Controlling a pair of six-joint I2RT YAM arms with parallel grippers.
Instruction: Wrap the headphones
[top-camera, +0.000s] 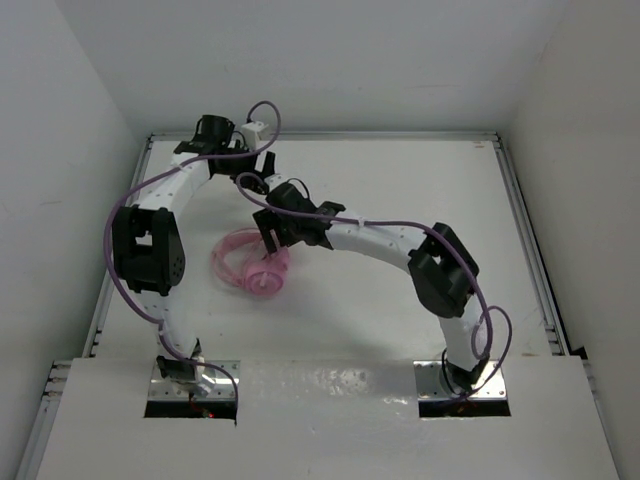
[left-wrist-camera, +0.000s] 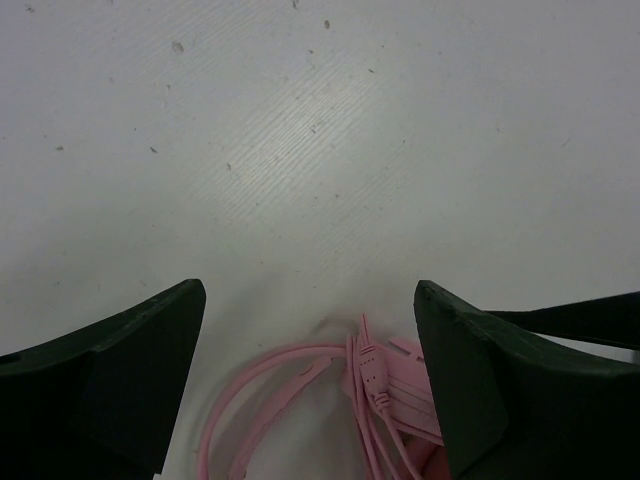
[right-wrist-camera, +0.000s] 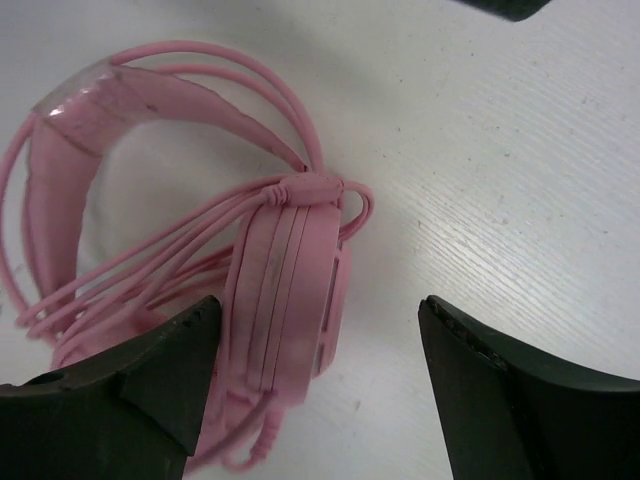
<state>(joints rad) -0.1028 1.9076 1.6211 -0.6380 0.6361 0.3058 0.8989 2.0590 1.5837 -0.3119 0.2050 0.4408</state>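
The pink headphones (top-camera: 256, 270) lie near the middle of the white table. In the right wrist view one earcup (right-wrist-camera: 285, 290) stands on edge, with the thin cord (right-wrist-camera: 150, 260) bundled in several loops by its top and the headband (right-wrist-camera: 110, 100) arching to the left. My right gripper (right-wrist-camera: 320, 300) is open around that earcup, which sits close against the left finger (right-wrist-camera: 150, 370) and well apart from the right finger. My left gripper (left-wrist-camera: 310, 295) is open just beyond the headphones, over bare table. The cord's strands (left-wrist-camera: 375, 375) and the headband (left-wrist-camera: 260, 375) show low between its fingers, untouched.
Purple arm cables (top-camera: 125, 290) loop beside both arms. Metal rails (top-camera: 530, 250) edge the table, with white walls close on the left, right and back. The two grippers (top-camera: 262, 172) (top-camera: 272, 243) stand close together above the headphones.
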